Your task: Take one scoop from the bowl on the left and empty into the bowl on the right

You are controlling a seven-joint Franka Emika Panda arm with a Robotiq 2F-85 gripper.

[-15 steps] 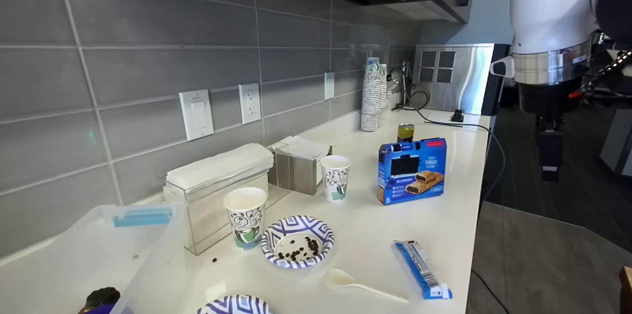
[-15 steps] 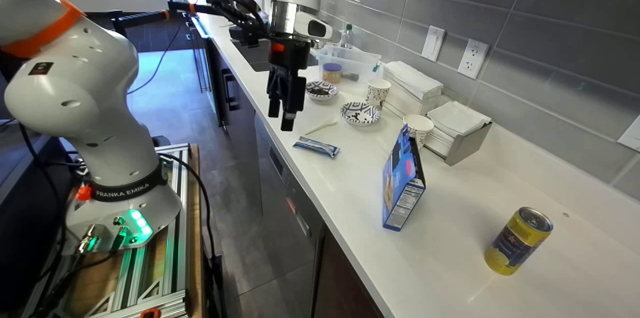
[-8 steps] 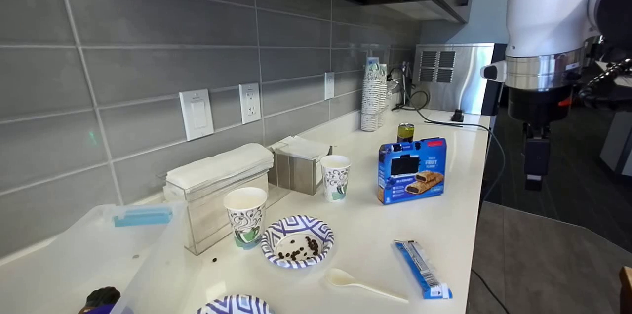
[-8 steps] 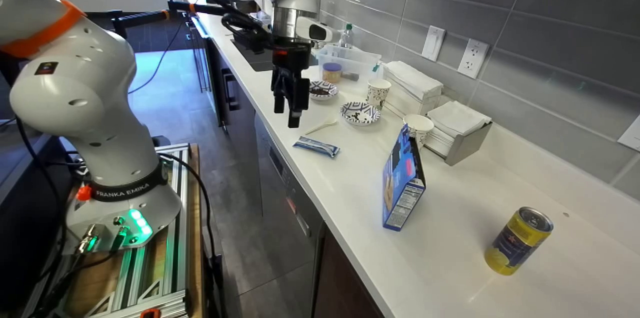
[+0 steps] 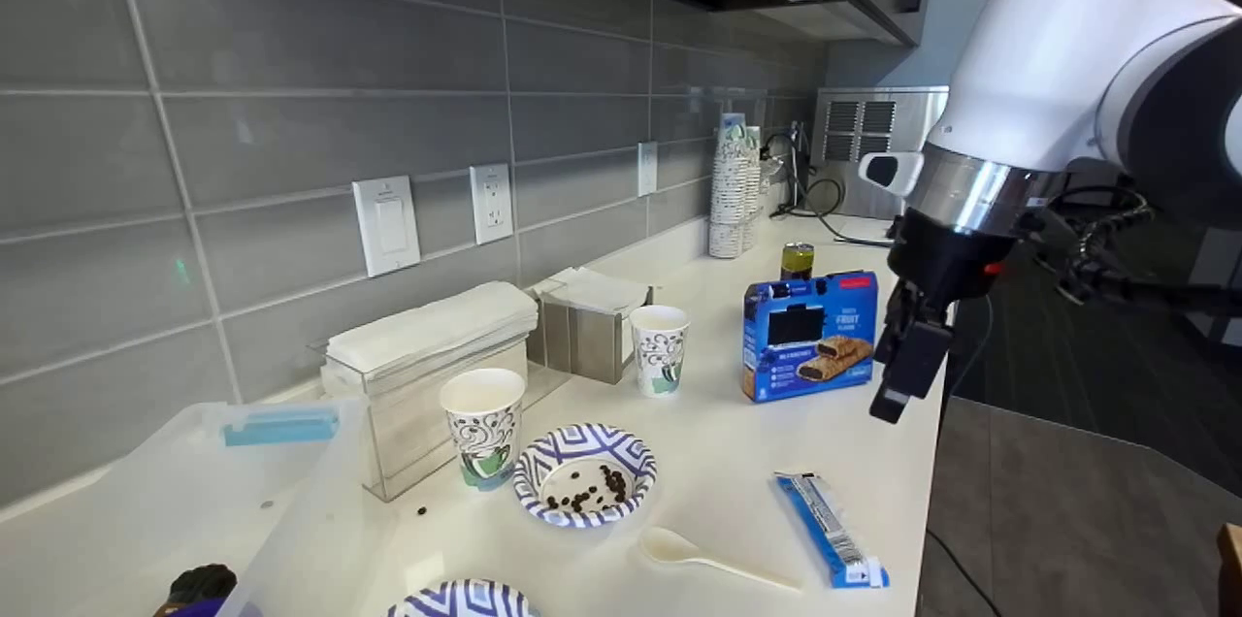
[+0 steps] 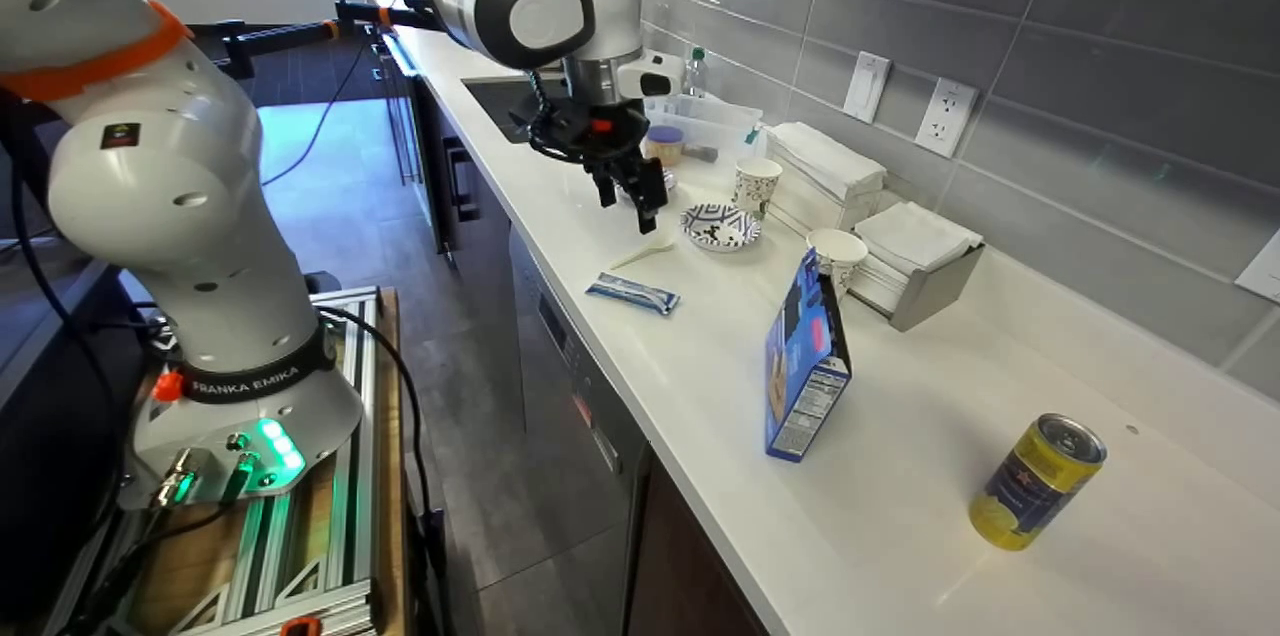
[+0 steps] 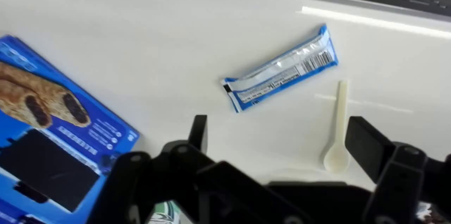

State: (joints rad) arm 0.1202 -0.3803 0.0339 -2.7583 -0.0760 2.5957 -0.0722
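A cream spoon point(image 5: 670, 547) lies flat on the counter. In the wrist view the spoon point(image 7: 337, 159) shows between my fingers, close to the right one, with its scoop end nearest the palm. My gripper point(image 7: 280, 130) is open above the counter, holding nothing, and looks tilted in both exterior views. The bowl on the right point(image 6: 720, 228) is patterned paper with some dark beans inside. In an exterior view the bowl on the left point(image 5: 464, 600) is cut off by the lower edge; elsewhere my gripper point(image 6: 627, 213) covers most of the left bowl point(image 6: 671, 179).
A blue wrapped bar point(image 7: 282, 70) lies beside the spoon. A blue snack box point(image 5: 810, 336) stands farther along the counter, with a yellow can point(image 6: 1038, 481) beyond. Two paper cups, one of them point(image 5: 482, 423) near the right bowl, stand before napkin holders point(image 5: 437, 394). A clear bin point(image 5: 310, 501) is beside them.
My gripper has swung inward from the counter's edge toward the wall, dropped lower and tilted. The spoon, bowls and other things have stayed in place.
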